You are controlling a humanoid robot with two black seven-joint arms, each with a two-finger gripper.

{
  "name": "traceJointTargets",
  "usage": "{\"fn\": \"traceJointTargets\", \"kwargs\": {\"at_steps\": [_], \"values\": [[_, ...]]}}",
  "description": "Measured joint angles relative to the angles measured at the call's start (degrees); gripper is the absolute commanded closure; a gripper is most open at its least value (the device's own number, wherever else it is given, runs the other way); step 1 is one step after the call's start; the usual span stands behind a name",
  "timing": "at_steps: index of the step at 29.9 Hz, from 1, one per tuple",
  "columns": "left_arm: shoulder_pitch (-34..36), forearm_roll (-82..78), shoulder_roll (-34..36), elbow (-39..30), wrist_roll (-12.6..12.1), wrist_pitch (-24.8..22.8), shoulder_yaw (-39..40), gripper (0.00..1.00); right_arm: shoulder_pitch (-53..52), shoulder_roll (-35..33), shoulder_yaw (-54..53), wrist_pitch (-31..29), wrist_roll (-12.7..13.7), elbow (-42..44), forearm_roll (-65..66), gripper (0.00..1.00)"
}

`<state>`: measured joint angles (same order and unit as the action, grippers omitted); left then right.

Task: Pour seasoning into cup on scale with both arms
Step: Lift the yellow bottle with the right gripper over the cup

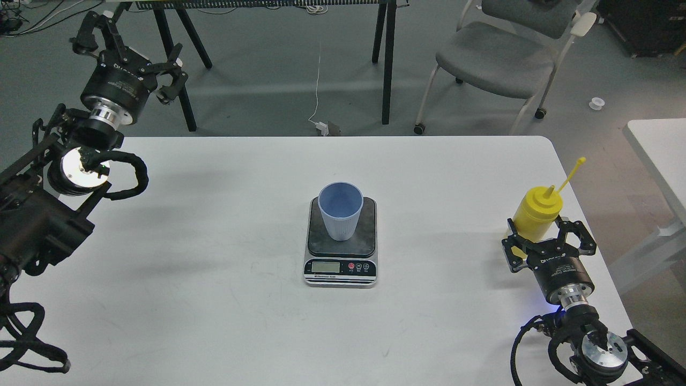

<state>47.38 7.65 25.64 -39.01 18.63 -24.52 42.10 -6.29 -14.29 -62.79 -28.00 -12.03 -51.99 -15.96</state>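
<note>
The light-blue ribbed cup (340, 216) stands upright on the dark plate of the scale (341, 268) at the table's middle. The yellow seasoning bottle (536, 212) stands near the table's right edge, its cap strap pointing up and right. My right gripper (545, 234) is open, its fingers on either side of the bottle's lower body, which it hides. My left gripper (131, 53) is open and empty, raised beyond the table's far left corner.
The white table (214, 300) ends close to the right of the bottle. A grey chair (498, 59) and black stand legs (387, 59) are on the floor behind the table. A second white table (662, 145) is at the far right.
</note>
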Motion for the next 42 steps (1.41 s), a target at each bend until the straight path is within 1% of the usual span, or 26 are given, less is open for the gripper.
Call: {"fn": "traceJointTargets", "kwargs": {"at_steps": [3, 7, 10, 15, 22, 25, 29, 31, 33, 35, 42], "values": [[0.0, 0.0, 0.0, -0.2, 0.1, 0.1, 0.0, 0.01, -1.0, 0.1, -0.4, 0.0, -0.5, 0.1, 0.1, 0.48], [-0.1, 0.0, 0.3, -1.2, 0.1, 0.5, 0.1, 0.01, -4.5, -0.8, -0.6, 0.0, -0.6, 0.1, 1.1, 0.49], [-0.3, 0.0, 0.7, -1.7, 0.1, 0.6, 0.4, 0.01, -8.1, -3.6, -0.9, 0.0, -0.6, -0.1, 4.9, 0.49], [-2.1, 0.3, 0.9, -1.9, 0.1, -0.8, 1.5, 0.01, -15.4, -7.2, -1.1, 0.0, -0.6, -0.3, 14.1, 0.5], [-5.1, 0.4, -0.7, -1.5, -0.1, -2.6, 2.4, 0.01, -25.6, -8.7, -0.9, 0.0, -0.6, -1.5, 35.7, 0.51], [-6.3, 0.5, -0.6, -1.2, -0.1, -3.3, 2.5, 0.01, -28.1, -8.4, -0.4, 0.0, -0.6, -4.5, 47.2, 0.51], [-8.6, 0.7, -0.3, -1.0, 0.0, -3.5, 3.8, 0.01, -29.4, -8.1, 1.1, 0.3, -0.6, -10.4, 66.2, 0.51], [-9.4, 0.8, -0.4, -0.5, 0.1, -3.5, 4.1, 0.01, -30.0, -7.6, 2.4, 2.4, -0.8, -12.4, 75.8, 0.51], [-10.0, 0.8, -0.6, 0.5, 0.3, -3.5, 4.3, 0.01, -31.3, -6.3, 4.8, 5.4, -2.4, -13.6, 85.2, 0.51], [-10.4, 0.8, -0.8, 0.9, 0.4, -3.5, 4.3, 0.01, -33.4, -5.0, 8.4, 8.0, -3.9, -14.0, 91.7, 0.51], [-11.3, 0.9, -0.7, 1.1, 0.7, -3.5, 4.3, 0.01, -41.1, -2.2, 24.3, 17.9, -6.3, -11.8, 107.0, 0.51]]}}
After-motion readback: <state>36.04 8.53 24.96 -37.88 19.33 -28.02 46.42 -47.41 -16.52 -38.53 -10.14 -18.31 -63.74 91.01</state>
